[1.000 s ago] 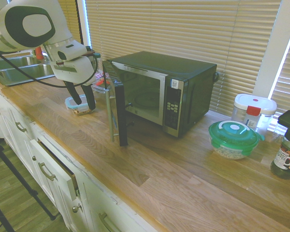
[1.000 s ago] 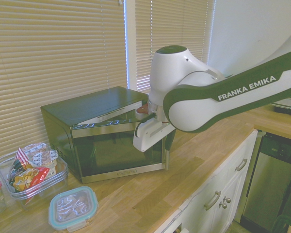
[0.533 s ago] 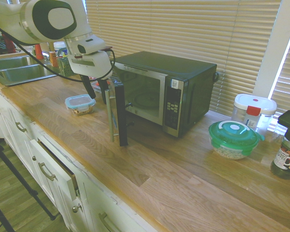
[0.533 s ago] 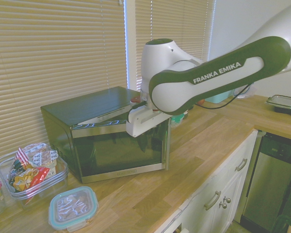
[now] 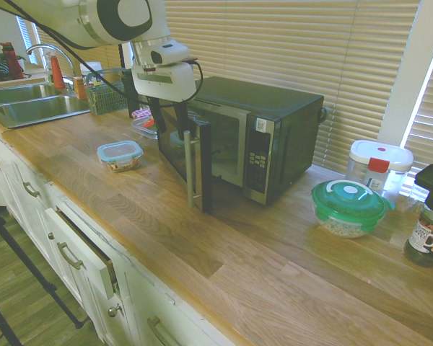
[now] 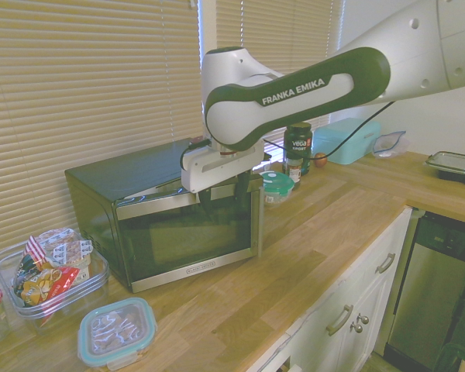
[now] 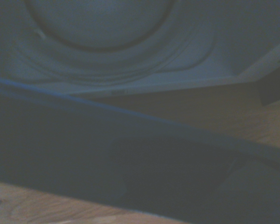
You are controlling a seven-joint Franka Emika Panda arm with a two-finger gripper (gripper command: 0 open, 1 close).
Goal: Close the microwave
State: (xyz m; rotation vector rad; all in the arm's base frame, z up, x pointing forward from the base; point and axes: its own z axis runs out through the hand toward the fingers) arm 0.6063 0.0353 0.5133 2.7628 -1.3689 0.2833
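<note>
Gripper (image 5: 170,121), fingers spread, seems to be against the outside of the ajar door (image 6: 187,235) of the microwave (image 5: 256,95) on the counter (image 5: 238,288), so pushing is underway and wants steady pressure inward until it latches.

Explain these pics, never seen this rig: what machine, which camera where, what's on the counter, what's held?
It's one white robot arm ending in a two-fingered claw. Two room cameras watch from opposite sides; a third, on the wrist, looks down past the microwave door at the turntable inside, rather blurred.

On the wooden counter sits a black microwave, door partly open. To one side are a small lidded container and an open clear one with snack packets; to the other, a green-lidded bowl, a white-lidded tub and a dark-lidded jar.

Nothing is held: the claw's fingers are apart, at the door's outer face.
</note>
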